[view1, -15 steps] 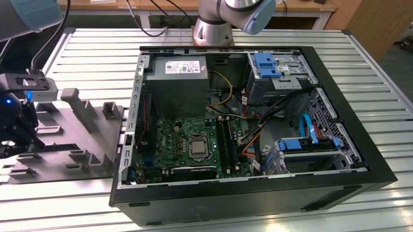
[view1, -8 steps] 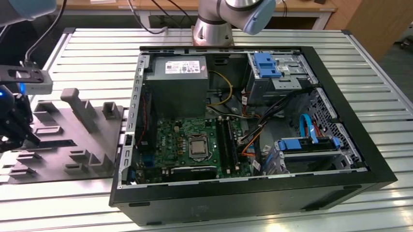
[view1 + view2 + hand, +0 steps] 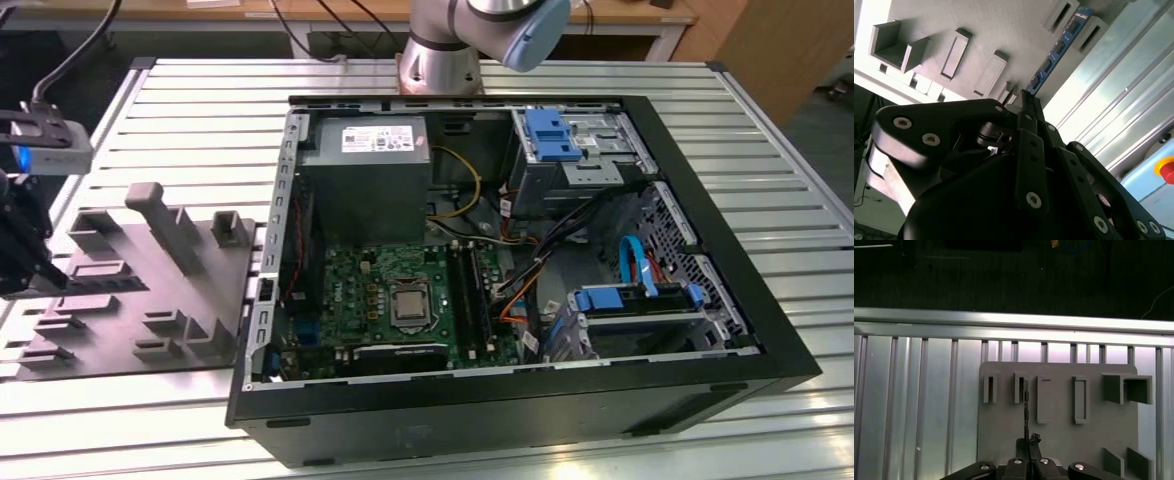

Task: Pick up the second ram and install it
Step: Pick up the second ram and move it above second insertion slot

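Over the grey holder [image 3: 1059, 440], hand [image 3: 1027, 442] pinching the second ram [image 3: 1056, 50], slot blocks [image 3: 1097, 22] flanking it.

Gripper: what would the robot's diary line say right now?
gripper: shut on second ram | place: over grey holder tray, by its slots | computer case: open, ram not yet inside

The exterior view looks steeply down from high up over the whole table [image 3: 174, 100], the computer case [image 3: 534, 405] and the grey tray [image 3: 120, 355]. The first wrist view faces straight down past the gripper [image 3: 1027, 439] onto that tray and the table's edge. The second wrist view sits close behind the gripper, slanting along the memory stick [image 3: 1059, 47] toward the same tray.
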Motion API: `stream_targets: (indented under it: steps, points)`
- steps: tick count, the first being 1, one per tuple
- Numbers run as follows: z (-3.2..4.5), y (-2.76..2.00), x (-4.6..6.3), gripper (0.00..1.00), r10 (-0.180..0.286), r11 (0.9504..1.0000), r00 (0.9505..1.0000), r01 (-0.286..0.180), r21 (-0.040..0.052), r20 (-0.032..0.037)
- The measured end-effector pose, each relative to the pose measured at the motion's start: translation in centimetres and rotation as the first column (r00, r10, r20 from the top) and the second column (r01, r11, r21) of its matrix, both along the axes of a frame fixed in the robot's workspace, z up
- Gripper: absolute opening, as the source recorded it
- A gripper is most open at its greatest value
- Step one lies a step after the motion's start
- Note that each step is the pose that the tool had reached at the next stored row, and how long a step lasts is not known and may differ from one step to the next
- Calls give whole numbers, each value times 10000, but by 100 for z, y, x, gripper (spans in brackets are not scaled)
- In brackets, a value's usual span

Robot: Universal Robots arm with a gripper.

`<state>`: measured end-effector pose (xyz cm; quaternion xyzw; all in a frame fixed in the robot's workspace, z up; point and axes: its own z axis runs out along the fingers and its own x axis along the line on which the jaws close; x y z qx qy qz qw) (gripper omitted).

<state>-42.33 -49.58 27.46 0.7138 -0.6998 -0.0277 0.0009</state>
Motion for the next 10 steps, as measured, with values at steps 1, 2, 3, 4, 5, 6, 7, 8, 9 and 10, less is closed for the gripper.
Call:
stream_targets:
  steps: [1,2,3,4,5,6,7,8,9,10]
  points:
    - [33,0,0,12,0,10000,10000,0,0,-1]
    - [67,0,0,12,0,10000,10000,0,-1,-1]
    - [103,0,0,12,0,10000,10000,0,-1,-1]
    - [134,0,0,12,0,10000,10000,0,-1,-1]
    - [158,0,0,12,0,10000,10000,0,0,-1]
    - [179,0,0,12,0,10000,10000,0,1,0]
    - [204,0,0,12,0,10000,10000,0,0,0]
    - [229,0,0,12,0,10000,10000,0,-1,-1]
    - [253,0,0,12,0,10000,10000,0,-1,-1]
    - [277,0,0,12,0,10000,10000,0,0,-1]
